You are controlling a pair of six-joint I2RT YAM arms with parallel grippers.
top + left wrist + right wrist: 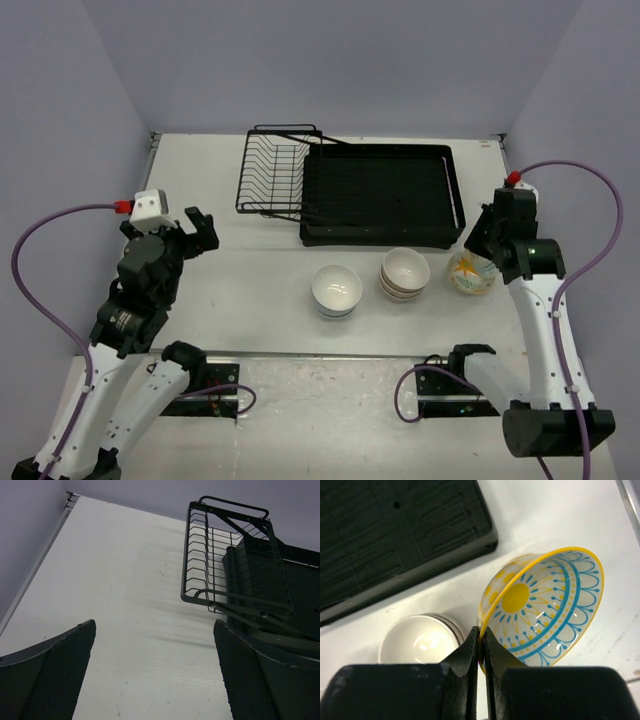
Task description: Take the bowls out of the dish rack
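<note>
"Now, where is the patterned bowl (545,605)?"

"Off the rack (275,170) and tray (380,195), tipped on edge close to the tray's near right corner, just beside the stacked bowls (404,272). We cannot tell whether it touches the table (250,290). The right gripper (481,645) pinches its yellow rim, clamped across the thin wall."

"And how will it handle?"

"We judge it light, stiff, glazed and therefore slippery, and liable to chip. A rim pinch lets it swing, so we would set it down slowly. The rim is the only purchase a narrow pinch gets. The left gripper (152,645) hangs spread wide, holding nothing, facing the rack, where we see no bowls."
</note>
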